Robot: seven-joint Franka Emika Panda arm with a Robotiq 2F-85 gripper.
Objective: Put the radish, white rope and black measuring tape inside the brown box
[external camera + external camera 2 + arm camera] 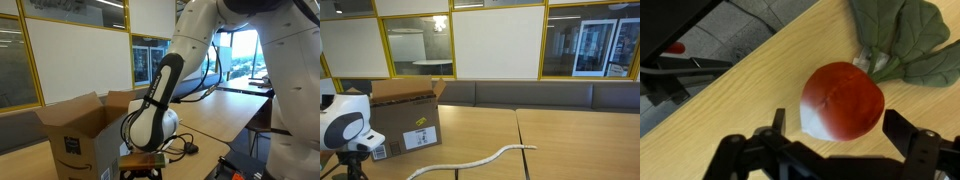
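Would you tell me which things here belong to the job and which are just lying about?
Job: radish; white rope; brown box; black measuring tape, not clearly seen.
Not part of it: grey bench; round table behind the glass.

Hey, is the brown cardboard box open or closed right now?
Open. The brown cardboard box has its top flaps standing up in both exterior views; its inside cannot be seen.
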